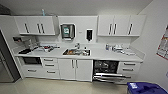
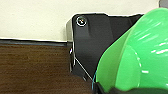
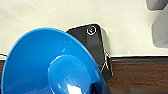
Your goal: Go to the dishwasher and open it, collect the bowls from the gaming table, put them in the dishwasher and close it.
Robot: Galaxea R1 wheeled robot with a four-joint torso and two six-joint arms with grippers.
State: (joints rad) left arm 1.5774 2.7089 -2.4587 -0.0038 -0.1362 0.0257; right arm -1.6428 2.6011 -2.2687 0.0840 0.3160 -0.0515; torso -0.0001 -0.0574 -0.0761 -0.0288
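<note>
The dishwasher is seen already opened, under the table at the right. A green bowl and a blue bowl are carried; tool closure cannot be told. Loading and closing remain.

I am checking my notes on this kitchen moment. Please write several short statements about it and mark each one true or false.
1. The dishwasher stands open. True.
2. The dishwasher is left of the sink. False: it is to the right.
3. A green bowl shows large at the left wrist. True.
4. The bowl at the right wrist is orange. False: it is a blue bowl.
5. The upper cabinets are white. True.
</note>
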